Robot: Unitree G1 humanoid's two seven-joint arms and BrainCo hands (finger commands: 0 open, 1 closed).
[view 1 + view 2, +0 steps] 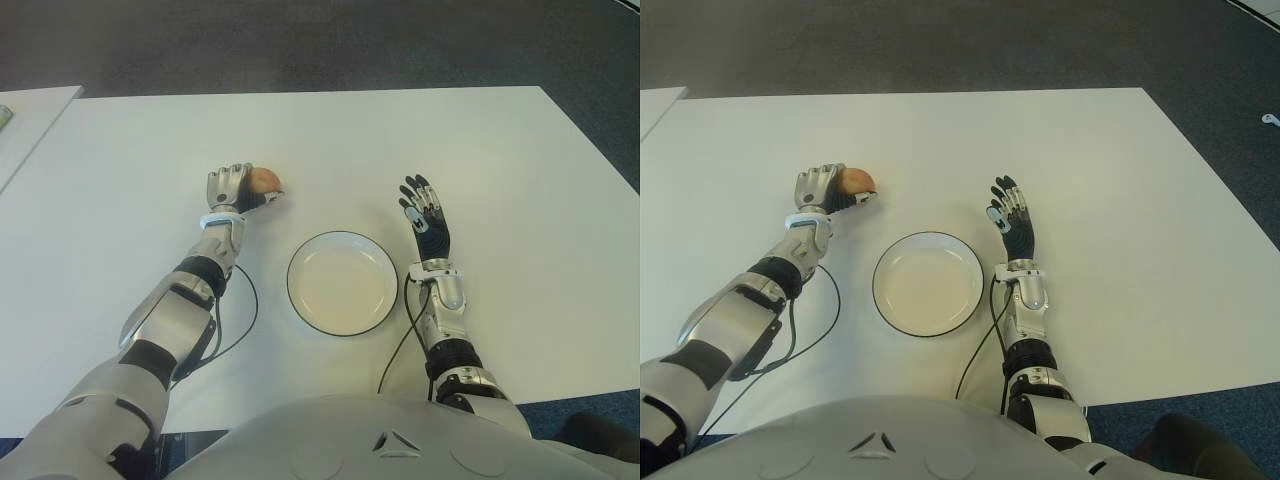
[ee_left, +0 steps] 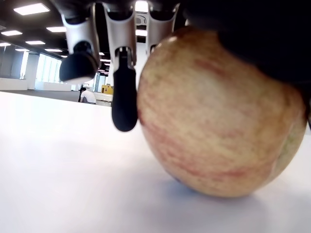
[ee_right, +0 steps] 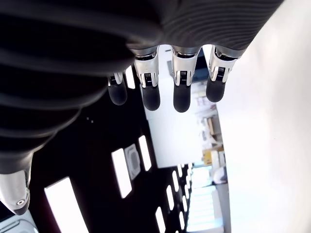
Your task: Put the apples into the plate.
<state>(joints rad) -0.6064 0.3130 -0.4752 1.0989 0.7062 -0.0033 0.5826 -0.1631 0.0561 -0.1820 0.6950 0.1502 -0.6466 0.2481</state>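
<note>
One reddish-yellow apple (image 1: 266, 179) sits on the white table (image 1: 460, 130), to the left of and beyond the white plate (image 1: 342, 283) with a dark rim. My left hand (image 1: 236, 189) is curled around the apple from its left side. In the left wrist view the apple (image 2: 214, 111) rests on the table with one of the fingers (image 2: 124, 97) against its side and the palm over it. My right hand (image 1: 424, 214) shows to the right of the plate, with straight fingers (image 3: 181, 92) that hold nothing. Nothing lies in the plate.
A second white surface (image 1: 28, 125) stands at the far left, apart from the table. Thin black cables (image 1: 243, 305) run along both forearms near the plate. Dark floor lies beyond the table's far edge.
</note>
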